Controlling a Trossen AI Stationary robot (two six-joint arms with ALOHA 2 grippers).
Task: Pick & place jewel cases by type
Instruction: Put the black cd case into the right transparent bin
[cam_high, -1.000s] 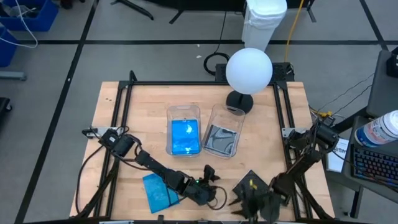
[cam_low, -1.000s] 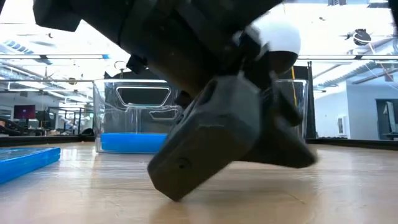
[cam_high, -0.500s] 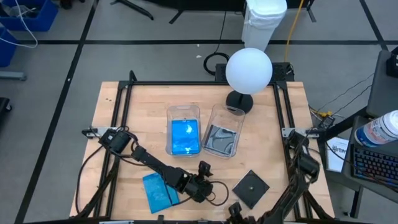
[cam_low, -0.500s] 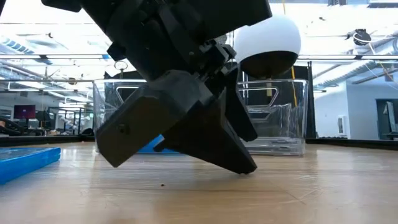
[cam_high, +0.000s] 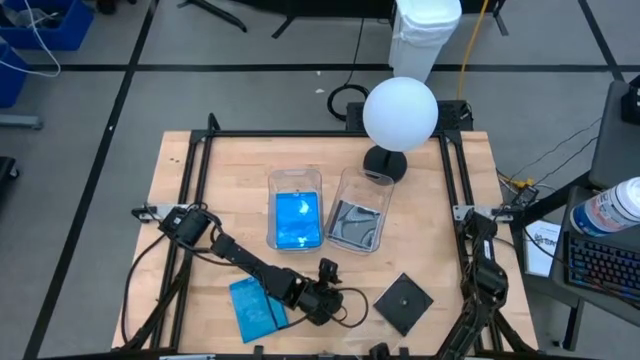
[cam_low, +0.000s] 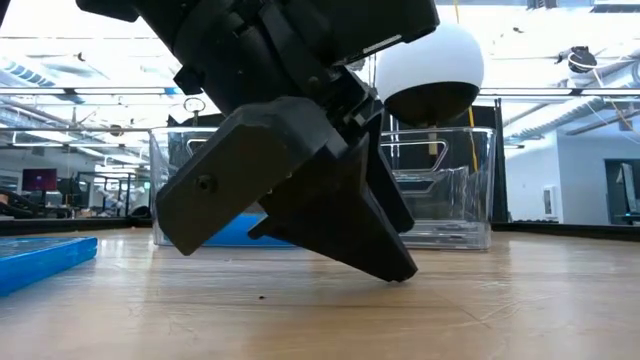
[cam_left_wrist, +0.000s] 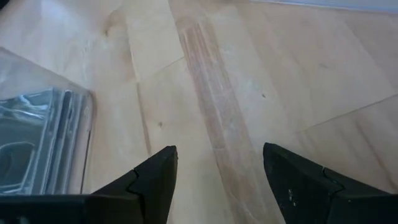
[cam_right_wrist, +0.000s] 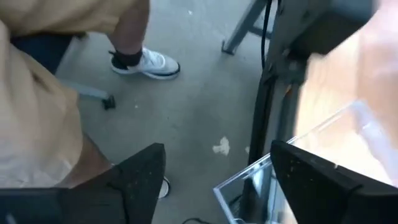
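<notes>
pale wood table; left gripper spread, empty; flat dark square case.

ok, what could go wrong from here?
Left end effector is open, low over bare table; its arm lies beside the blue jewel case and could sweep it. Right end effector, open, hangs off-table near a person: possible contact.

No text, label, brand or number can be read anywhere.
</notes>
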